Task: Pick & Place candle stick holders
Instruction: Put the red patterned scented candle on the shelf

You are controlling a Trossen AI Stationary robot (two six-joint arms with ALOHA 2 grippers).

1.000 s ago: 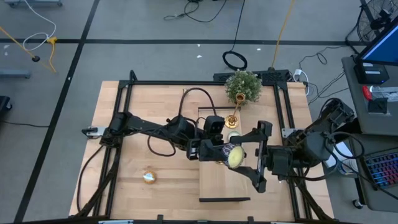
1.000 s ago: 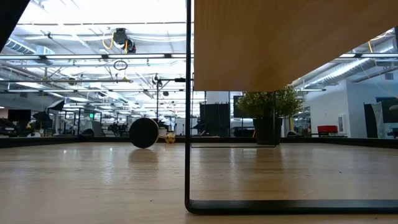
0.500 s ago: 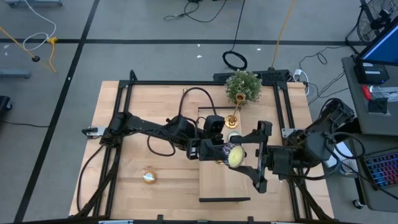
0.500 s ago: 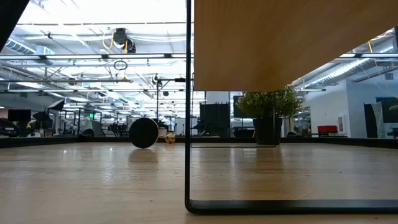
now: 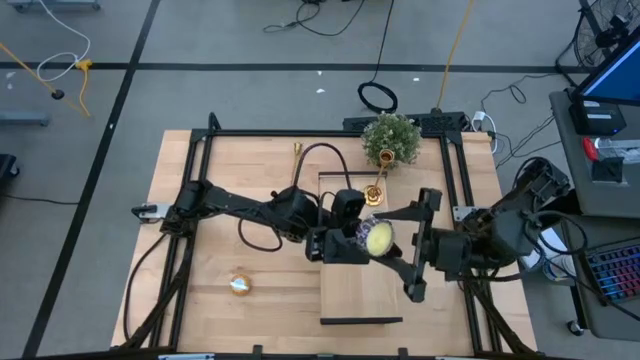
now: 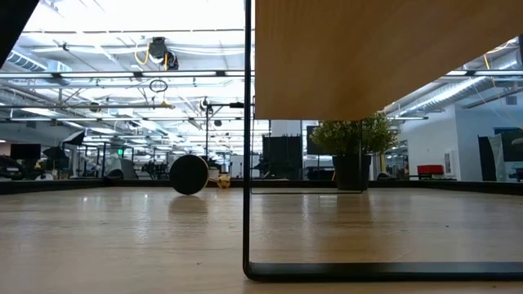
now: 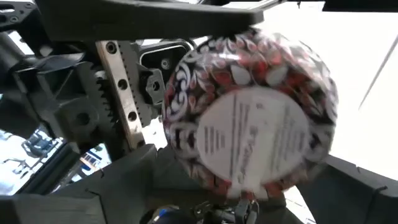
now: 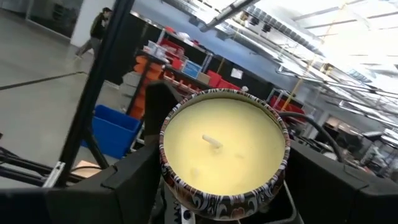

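MID-TABLE, OVER THE RAISED BOARD: My right claw [image 5: 386, 240] is clamped on a candle tin [image 8: 224, 152], its pale yellow wax and stub of wick facing my right wrist camera and a dark finger on either side of the patterned wall. My left claw [image 5: 340, 241] is just beside it, facing the tin's labelled underside. That claw is open.

The tin is not what the job names. One gold candle stick holder [image 5: 375, 190] stands at the far end of the raised board [image 5: 350, 296], just in front of the potted plant [image 5: 390, 138] and near both claws but touched by neither. A second slim gold piece [image 5: 297, 150], probably another holder, is on the table further back, well apart from me.

I judge this a hand-over or a clearing step, with the holders themselves not yet picked. The next move calls for drawing my left claw back from the tin. I must then reach for the nearest holder by its thin stem without brushing the plant.
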